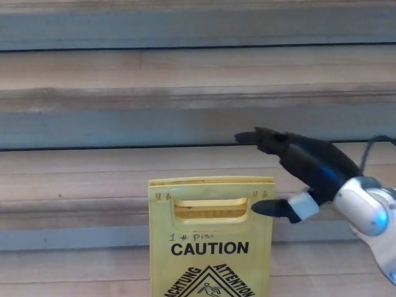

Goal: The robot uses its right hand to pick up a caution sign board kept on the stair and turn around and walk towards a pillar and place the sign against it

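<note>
A yellow caution sign board (210,247) stands folded and upright against the stairs at the bottom centre of the head view, with a slot handle (211,210) near its top and black "CAUTION" lettering. My right hand (296,170) reaches in from the right, open. Its fingers (260,137) stretch above the sign's top right corner and its thumb (269,208) lies in front of the sign's upper right edge. The hand holds nothing. My left hand does not show.
Wide grey-brown wooden stair steps (185,111) fill the view behind the sign, rising away from me. The sign's lower part is cut off by the picture's bottom edge.
</note>
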